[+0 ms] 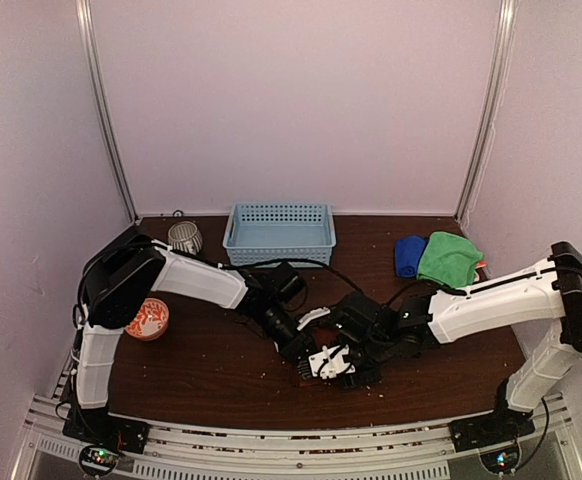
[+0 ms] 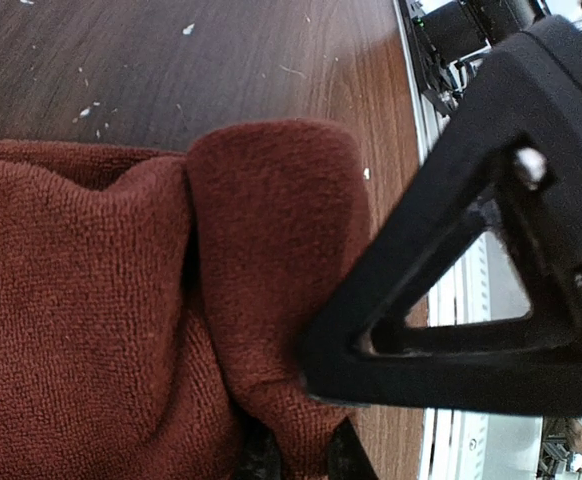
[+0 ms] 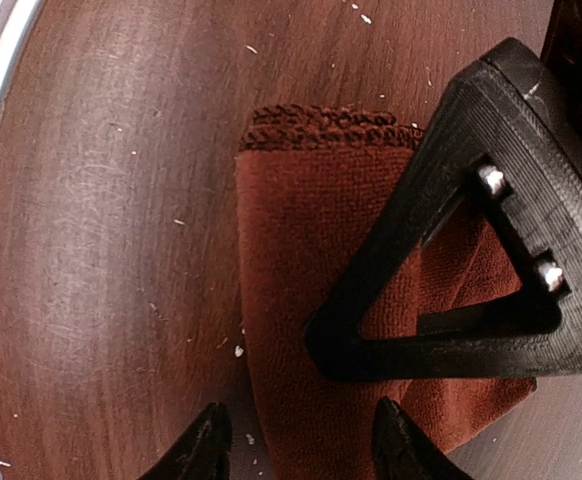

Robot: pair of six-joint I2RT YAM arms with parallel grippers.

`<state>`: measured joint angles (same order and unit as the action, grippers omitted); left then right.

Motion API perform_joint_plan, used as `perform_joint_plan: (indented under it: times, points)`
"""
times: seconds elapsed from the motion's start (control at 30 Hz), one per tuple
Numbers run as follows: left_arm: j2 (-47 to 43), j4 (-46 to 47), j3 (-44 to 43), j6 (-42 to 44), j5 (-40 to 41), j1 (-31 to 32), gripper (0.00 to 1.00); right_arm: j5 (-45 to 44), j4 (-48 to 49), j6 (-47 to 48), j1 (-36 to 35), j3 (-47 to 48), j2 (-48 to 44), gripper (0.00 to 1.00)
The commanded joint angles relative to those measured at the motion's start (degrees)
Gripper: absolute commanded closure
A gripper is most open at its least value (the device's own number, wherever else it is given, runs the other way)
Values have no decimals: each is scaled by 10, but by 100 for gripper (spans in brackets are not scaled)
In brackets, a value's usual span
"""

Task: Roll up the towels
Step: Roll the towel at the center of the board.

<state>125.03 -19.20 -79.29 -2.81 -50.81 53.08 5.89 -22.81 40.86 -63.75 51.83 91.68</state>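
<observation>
Your left gripper [image 2: 299, 458] is clamped on the red towel [image 2: 91, 320]; hold that fold taut. Your right gripper [image 3: 301, 440] stands apart astride its edge, so close squarely.

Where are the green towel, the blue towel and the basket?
green towel [image 1: 449, 260]: top view, middle of the cloth.
blue towel [image 1: 408, 256]: top view, middle of the cloth.
basket [image 1: 279, 252]: top view, near wall.

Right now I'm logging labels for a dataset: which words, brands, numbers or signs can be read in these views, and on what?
No text can be read in any view.
On the basket, patterned bowl and cup: patterns only, no lettering.
On the rust-red towel, green towel and blue towel: no label showing.
</observation>
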Motion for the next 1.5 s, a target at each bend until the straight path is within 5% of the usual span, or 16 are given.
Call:
perform_joint_plan:
  times: [0.0,0.33,0.57,0.87,1.1,1.47]
  points:
    - [38,-37,23,2,66,-4,88,-24,25,1,-3,-10,21,54]
    - [-17,-33,29,18,56,-4,70,10,-16,-3,-1,7,55,76]
    - [-129,-38,44,-7,161,-18,48,130,-128,-34,5,57,71,85]
    - [-308,-19,111,-33,379,-25,47,281,-247,-57,62,168,131,88]
    - [-563,184,233,22,483,58,37,340,-337,-51,121,294,274,89]
    - [-357,-3,132,136,555,220,38,362,-406,-63,156,398,411,92]
